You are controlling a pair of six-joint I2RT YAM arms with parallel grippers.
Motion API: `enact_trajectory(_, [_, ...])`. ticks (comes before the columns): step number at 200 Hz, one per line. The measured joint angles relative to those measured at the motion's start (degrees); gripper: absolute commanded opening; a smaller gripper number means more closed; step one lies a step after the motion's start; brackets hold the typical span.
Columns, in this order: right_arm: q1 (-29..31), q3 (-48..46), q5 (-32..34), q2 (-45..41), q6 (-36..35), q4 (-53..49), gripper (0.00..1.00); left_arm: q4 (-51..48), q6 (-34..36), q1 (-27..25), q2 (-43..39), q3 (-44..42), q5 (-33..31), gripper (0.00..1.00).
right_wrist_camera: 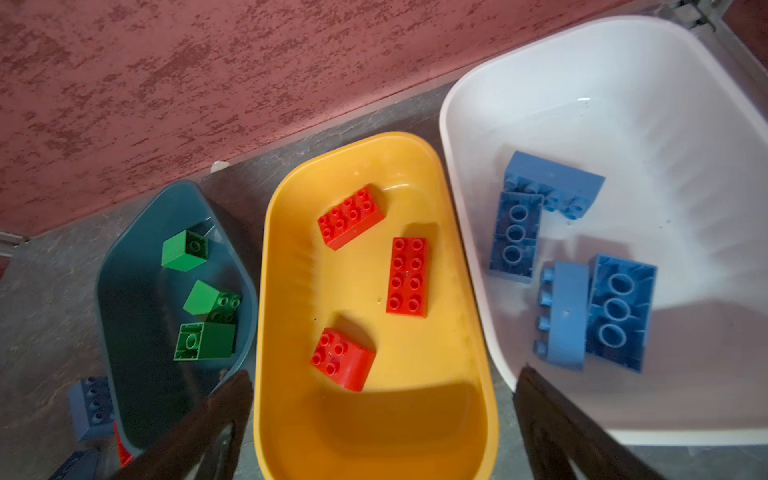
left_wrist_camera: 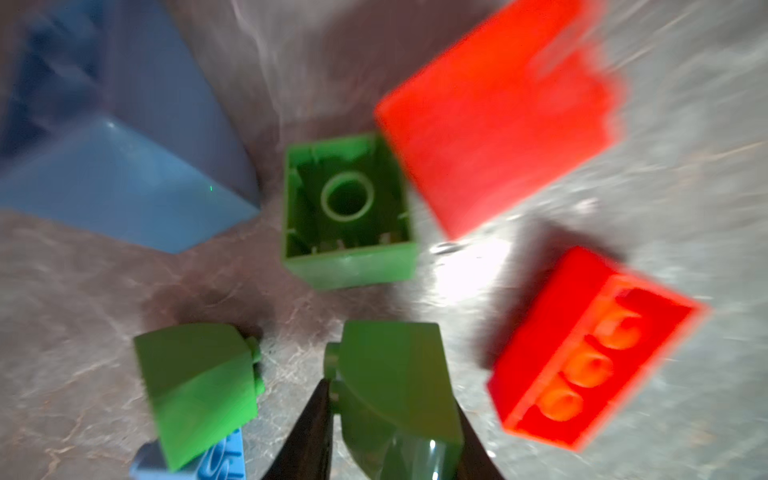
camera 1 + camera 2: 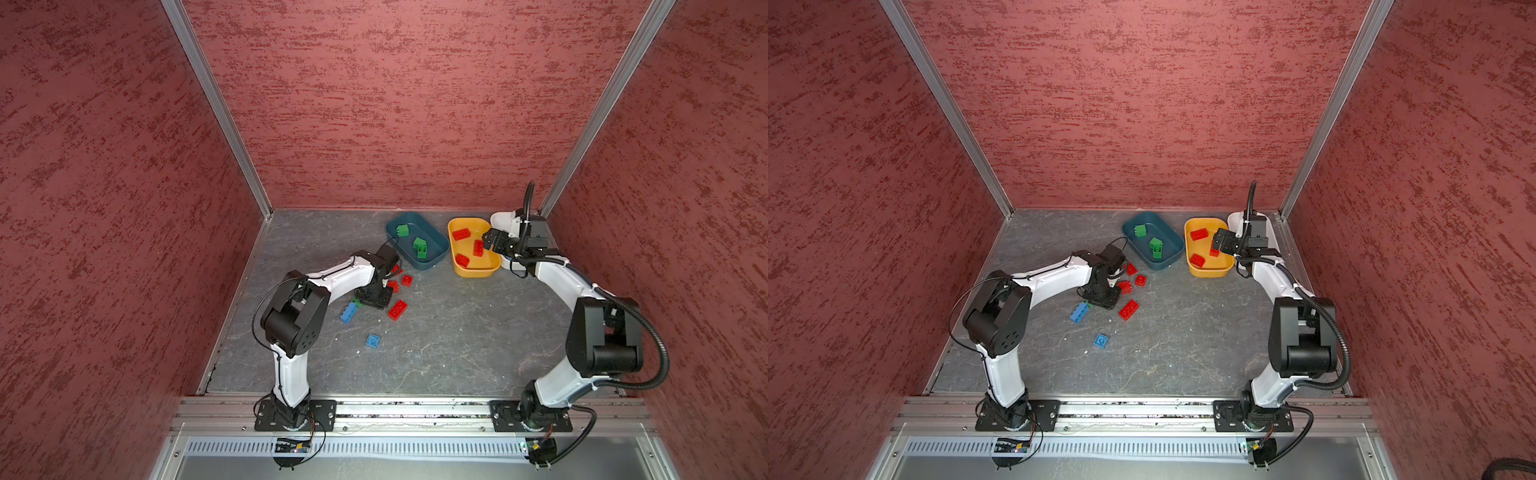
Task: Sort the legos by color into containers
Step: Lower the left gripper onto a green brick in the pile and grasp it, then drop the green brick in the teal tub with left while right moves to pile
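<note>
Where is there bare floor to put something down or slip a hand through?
The widest bare patch of tabletop lies between the loose red brick, the yellow tub and the right arm. The back-left corner, left of the teal tub, is bare too. Crowded: around the left gripper, among loose bricks, and where the white tub sits close beside the yellow.

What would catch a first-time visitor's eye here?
Three plastic tubs along the back wall, colour-sorted: the dark teal tub holds green bricks, the orange-yellow tub red bricks, the white tub blue bricks. Nearer the middle, the left gripper pinches a green curved brick beside a loose red oblong brick.
</note>
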Motion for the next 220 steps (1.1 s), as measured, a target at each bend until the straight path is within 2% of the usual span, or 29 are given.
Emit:
enact_trajectory(46, [4.92,-1.07,-1.38,-0.59,0.52,2.8,0.99,5.99,-2.32,-0.48,2.73,14.05,1.99,0.27])
enact_trajectory(84, [6.67,-1.18,-1.77,-0.59,1.55,3.85,0.99,9.11,-4.76,-0.7,14.19,31.41,3.02,0.27])
enact_trajectory(110, [7.23,-1.18,-1.79,-0.59,1.97,4.11,0.99,8.09,-6.75,-0.72,21.77,40.92,1.38,0.27])
enact_trajectory(131, [8.09,-1.68,-1.99,-0.59,2.47,4.74,0.99,6.29,-8.74,-0.5,27.41,49.18,-0.11,0.39])
enact_trajectory(160, [11.02,-3.89,-2.4,-0.59,3.19,6.1,0.99,3.52,-11.47,0.59,32.06,57.99,-0.02,0.62])
enact_trajectory(191, [14.97,-4.92,-2.69,-0.37,2.78,6.69,0.99,2.29,-12.83,1.68,31.8,59.34,-0.09,0.78])
enact_trajectory(220, [18.64,-4.92,-2.89,0.28,1.01,7.41,0.99,2.08,-12.76,1.99,29.62,55.89,-0.72,0.88])
